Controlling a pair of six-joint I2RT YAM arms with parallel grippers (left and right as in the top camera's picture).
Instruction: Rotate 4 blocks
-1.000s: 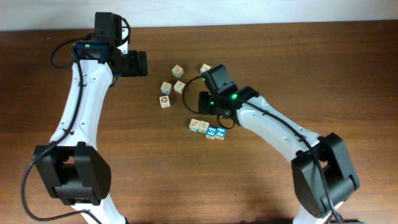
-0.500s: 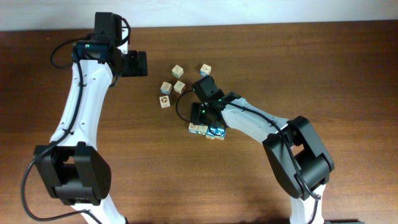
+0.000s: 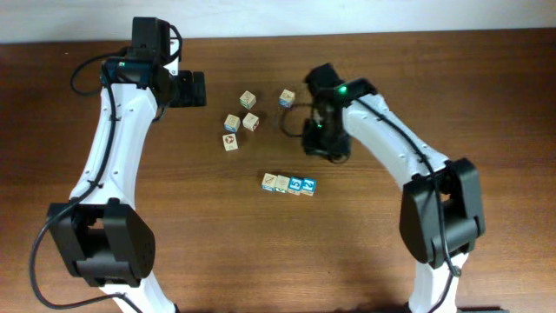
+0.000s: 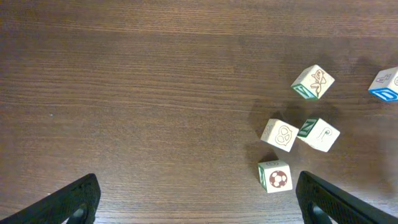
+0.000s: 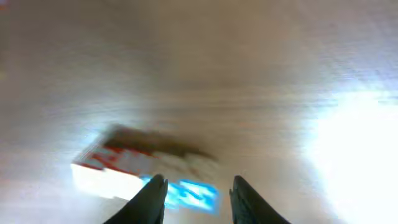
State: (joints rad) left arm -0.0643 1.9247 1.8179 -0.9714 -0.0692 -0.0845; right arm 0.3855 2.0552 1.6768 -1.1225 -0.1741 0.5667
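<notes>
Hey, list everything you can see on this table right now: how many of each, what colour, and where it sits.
row blocks: four, pale wood, two beige-faced and two blue-and-white, side by side in a line near the table's middle.
loose blocks: five, pale wood with small coloured marks, scattered beyond the row, apart from it.
table: one, dark brown wood, under everything.
arms: two, white with black joints, one each side.
left gripper: one, black, wide open, empty, left of the loose blocks.
right gripper: one, black, jaws apart, empty, right of the loose blocks.
</notes>
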